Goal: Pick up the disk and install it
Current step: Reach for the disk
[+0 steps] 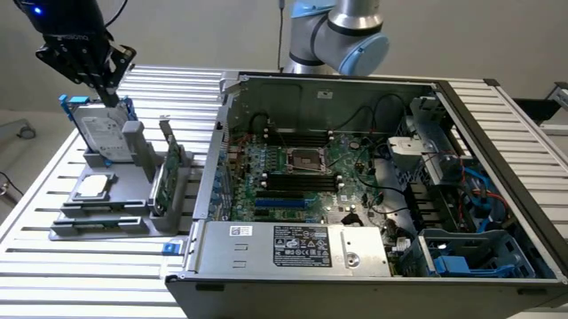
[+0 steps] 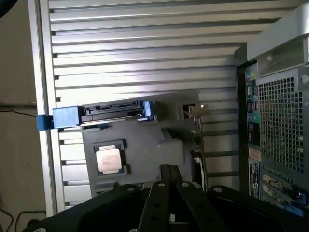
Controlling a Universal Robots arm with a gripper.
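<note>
The disk (image 1: 100, 133) stands on edge in a grey holder (image 1: 116, 199) at the exterior view's left, silver with a white label and clipped in a blue frame. My gripper (image 1: 108, 98) hangs just above its top edge, fingers together and holding nothing. In the wrist view the disk (image 2: 113, 112) appears edge-on with its blue frame. There the shut gripper (image 2: 169, 170) sits off to one side of the disk, over the holder (image 2: 145, 145) and apart from the disk.
A square silver chip (image 1: 93, 187) lies flat in the holder and a green circuit card (image 1: 167, 169) stands beside it. The open computer case (image 1: 355, 166) fills the exterior view's right, with blue drive bays (image 1: 461, 259) at its near corner. A slatted aluminium table (image 1: 53, 266) carries everything.
</note>
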